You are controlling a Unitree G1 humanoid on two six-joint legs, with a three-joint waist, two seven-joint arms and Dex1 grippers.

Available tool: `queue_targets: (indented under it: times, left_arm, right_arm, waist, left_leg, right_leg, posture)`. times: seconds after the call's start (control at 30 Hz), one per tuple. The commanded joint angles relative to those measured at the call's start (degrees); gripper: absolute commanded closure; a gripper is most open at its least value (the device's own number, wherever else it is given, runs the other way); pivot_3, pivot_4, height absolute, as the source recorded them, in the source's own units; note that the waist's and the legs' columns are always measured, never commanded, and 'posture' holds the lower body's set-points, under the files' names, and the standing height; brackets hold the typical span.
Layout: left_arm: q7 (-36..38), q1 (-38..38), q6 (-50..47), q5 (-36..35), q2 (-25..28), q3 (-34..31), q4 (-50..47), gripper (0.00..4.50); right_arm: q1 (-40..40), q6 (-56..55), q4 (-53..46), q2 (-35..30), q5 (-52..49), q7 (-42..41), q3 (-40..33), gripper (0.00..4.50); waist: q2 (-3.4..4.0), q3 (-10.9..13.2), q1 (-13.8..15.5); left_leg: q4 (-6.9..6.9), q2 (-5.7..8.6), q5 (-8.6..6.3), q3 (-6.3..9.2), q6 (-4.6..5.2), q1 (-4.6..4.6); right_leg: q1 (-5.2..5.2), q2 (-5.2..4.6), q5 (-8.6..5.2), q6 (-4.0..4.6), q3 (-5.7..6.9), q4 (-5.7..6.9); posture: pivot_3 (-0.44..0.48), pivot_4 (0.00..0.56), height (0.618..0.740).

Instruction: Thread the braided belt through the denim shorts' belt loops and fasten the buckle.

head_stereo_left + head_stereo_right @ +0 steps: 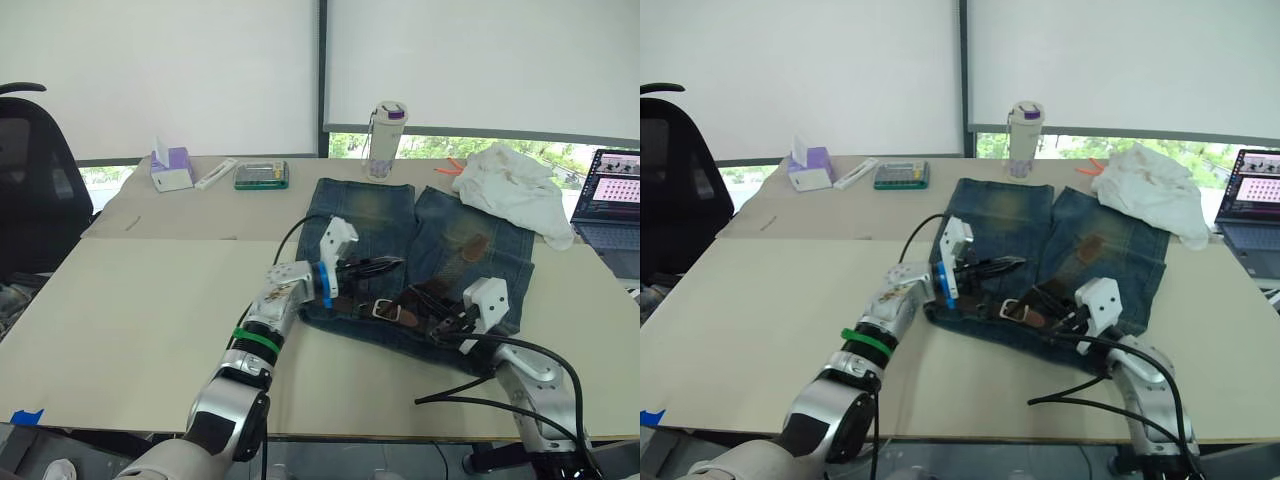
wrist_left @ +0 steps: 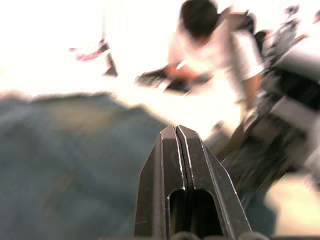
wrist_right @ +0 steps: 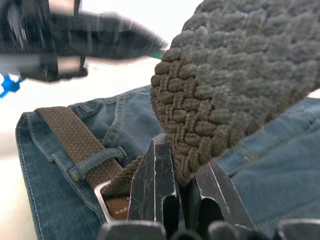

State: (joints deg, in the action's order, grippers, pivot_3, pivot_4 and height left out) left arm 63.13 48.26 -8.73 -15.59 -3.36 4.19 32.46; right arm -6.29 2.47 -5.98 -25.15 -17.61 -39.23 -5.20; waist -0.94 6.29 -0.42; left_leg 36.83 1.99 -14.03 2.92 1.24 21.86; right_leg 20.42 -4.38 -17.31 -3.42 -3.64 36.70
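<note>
A left gripper (image 1: 392, 264) with two black fingers pressed together and nothing between them hovers over a pair of faded dark blue denim shorts (image 1: 455, 250), which lies flat on a pale bench (image 1: 130, 330) with its waistband toward the robot. In the left wrist view the shorts beyond the closed fingers (image 2: 182, 170) are blurred, as is a seated person in a white top (image 2: 212, 47) past them.

Just right of the left gripper, a dark brown braided belt (image 1: 345, 302) runs along the waistband under one narrow blue denim belt loop (image 3: 97, 161), the single loop that can be made out. Its small rectangular silver buckle (image 1: 386, 311) lies on the waistband between the two grippers.

Further right, the right gripper (image 1: 445, 322) is clamped on the belt's free end; in the right wrist view that woven end rises out of the fingers (image 3: 155, 185) and hides much of the denim behind it.

Beyond the shorts stand one white bottle with a purple lid (image 1: 385, 139), one crumpled white cloth (image 1: 515, 190) and, cut off by the frame edge, one open laptop (image 1: 612, 205).
</note>
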Motion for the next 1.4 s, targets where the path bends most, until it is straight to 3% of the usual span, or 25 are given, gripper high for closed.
queue_targets:
  times: [0.03,0.1,0.53,0.63,0.77,0.97,1.23,1.4]
  left_arm:
    - [0.3,-1.0,-1.6,-1.0,-0.4,2.1,-4.9,2.99]
    - [-0.4,-1.1,-1.2,-0.1,-0.3,3.1,-5.1,2.34]
    - [-2.7,-0.8,0.9,1.0,-0.8,6.3,-3.4,2.34]
    - [-2.6,-1.2,0.4,0.4,-1.2,6.2,-3.8,3.12]
    - [-2.5,-1.6,0.4,0.5,-1.0,6.5,-3.9,4.48]
    - [-3.4,-1.9,0.8,0.9,-0.5,6.2,-3.7,4.48]
    - [-11.4,-1.4,3.8,1.9,0.8,2.6,-1.9,4.50]
    - [-17.6,-2.1,7.8,4.5,2.5,1.6,-2.4,4.50]
  right_arm:
    - [-1.3,-2.4,-0.5,-0.5,0.8,-1.0,0.4,4.50]
    - [-1.7,-2.9,0.0,-0.6,1.4,-1.4,0.8,4.50]
    - [-2.5,-4.3,0.8,-0.3,3.2,-2.2,2.4,4.50]
    - [-2.3,-4.4,0.7,-0.3,3.3,-2.2,2.6,4.50]
    - [-2.3,-4.3,0.6,-0.3,3.2,-2.3,2.6,4.50]
    - [-1.8,-2.0,-0.1,-0.6,1.2,-3.3,2.1,4.50]
    - [2.0,5.8,-6.3,-4.5,-3.7,-5.1,-0.7,1.71]
    - [4.8,11.2,-9.9,-9.4,-4.9,-5.3,-2.6,1.71]
  waist:
    - [0.02,0.0,-0.2]
    - [0.02,0.0,-0.4]
    - [0.02,0.0,-0.3]
    - [0.02,0.0,-0.3]
    - [0.02,0.0,-0.3]
    - [0.02,0.0,-0.3]
    - [0.01,0.0,-0.2]
    - [0.00,0.0,-0.2]
  left_leg:
    - [0.00,0.00,0.00,0.00,0.00,-0.01]
    - [0.00,-0.01,0.00,0.00,0.00,-0.04]
    - [0.00,0.01,0.00,0.00,0.00,-0.04]
    - [0.00,0.00,0.00,0.00,0.00,-0.06]
    - [0.00,0.00,0.00,0.00,0.00,-0.06]
    - [0.00,0.00,0.00,0.00,0.00,-0.06]
    - [0.00,0.00,0.00,0.01,0.00,-0.04]
    - [-0.01,-0.01,0.00,0.01,0.00,-0.02]
  right_leg:
    - [0.00,0.01,0.00,0.00,0.00,0.00]
    - [-0.01,0.02,0.00,0.00,-0.01,0.01]
    - [-0.02,-0.02,0.00,0.00,-0.04,-0.01]
    - [-0.02,0.00,0.00,0.00,-0.03,0.00]
    - [-0.02,0.01,0.00,0.00,-0.04,0.00]
    - [-0.02,0.01,0.00,0.00,-0.04,0.00]
    - [-0.02,-0.01,0.00,0.00,-0.04,-0.02]
    - [-0.02,-0.02,0.00,0.00,-0.05,-0.05]
  posture:
    - [0.000,0.150,0.740]
    - [0.000,0.150,0.740]
    - [0.000,0.150,0.740]
    - [0.000,0.150,0.740]
    - [0.000,0.150,0.740]
    - [0.000,0.150,0.740]
    - [0.000,0.150,0.740]
    - [0.000,0.150,0.740]
